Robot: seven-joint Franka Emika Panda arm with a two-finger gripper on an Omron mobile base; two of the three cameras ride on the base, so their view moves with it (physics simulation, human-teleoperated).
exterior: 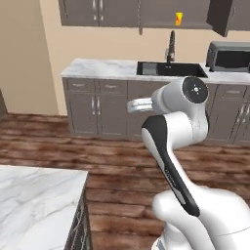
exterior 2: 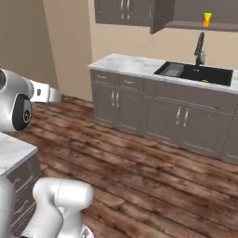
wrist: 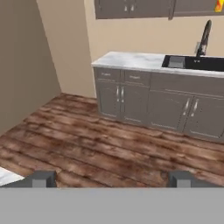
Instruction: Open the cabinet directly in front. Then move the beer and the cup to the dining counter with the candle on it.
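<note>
Wall cabinet (exterior: 117,12): dark grey-brown, mounted above the sink counter; one door (exterior: 219,17) is swung outward at the right in the left base view, and the opened compartment is exposed. Cup (exterior: 178,18): yellow with an orange-red lower part, seen standing upright on the shelf of the open compartment, above the black sink (exterior: 168,69) and its dark tap (exterior: 171,46); it is also seen at the top edge of the right base view (exterior 2: 207,19). Beer: cannot be made out in the pictures. Dining counter (exterior: 34,205): white marble with grey veins, located at the lower left of the left base view, just beside the robot's base, well apart from the sink counter (exterior: 102,68) across the wooden floor (exterior: 112,166). A dark toaster oven (exterior: 229,56) is set on the sink counter to the right of the sink. Gripper (wrist: 112,179): the two dark finger tips (wrist: 41,178) are seen spread wide at the bottom of the hand view, nothing being held between them; the hand is pointed across the floor toward the lower cabinets.
</note>
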